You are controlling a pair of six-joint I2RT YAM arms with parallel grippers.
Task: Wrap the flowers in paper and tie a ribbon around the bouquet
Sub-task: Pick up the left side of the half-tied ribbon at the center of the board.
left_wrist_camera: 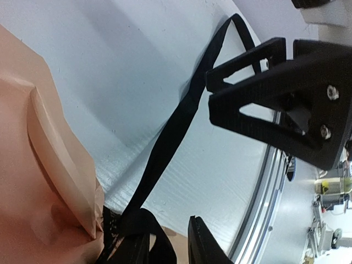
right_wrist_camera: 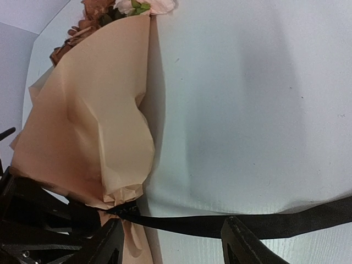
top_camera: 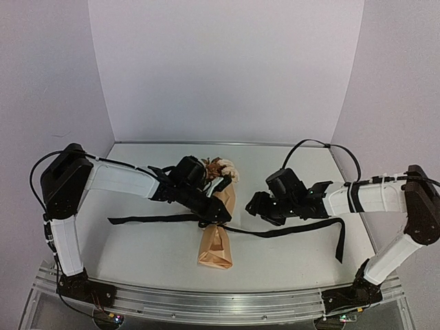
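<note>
Lettering on the ribbon [top_camera: 289,230] cannot be read in any view; the band shows only as plain black. Kraft paper [top_camera: 214,249], plain tan, forms the one container here: a cone. In its wide far end sit the flowers [top_camera: 221,167], cream, pink and rust-brown blooms. Together they make the bouquet [right_wrist_camera: 88,126], which lies flat near the middle of the bench [top_camera: 137,258], blooms toward the far wall and folded narrow end toward the arm bases.

The ribbon is cinched round the bouquet's waist, where the paper crumples inward. From the bouquet one tail runs out left along the bench. The other runs out right, much farther, and bends toward the near edge at its tip.

The left end effector [left_wrist_camera: 202,157] hangs just over the bouquet's waist, jaws apart and holding nothing; one tail lies on the bench beyond them. The right end effector [right_wrist_camera: 173,223] hovers just right of the bouquet, jaws wide, with the right tail crossing the gap between them. Whether they touch it I cannot tell.
</note>
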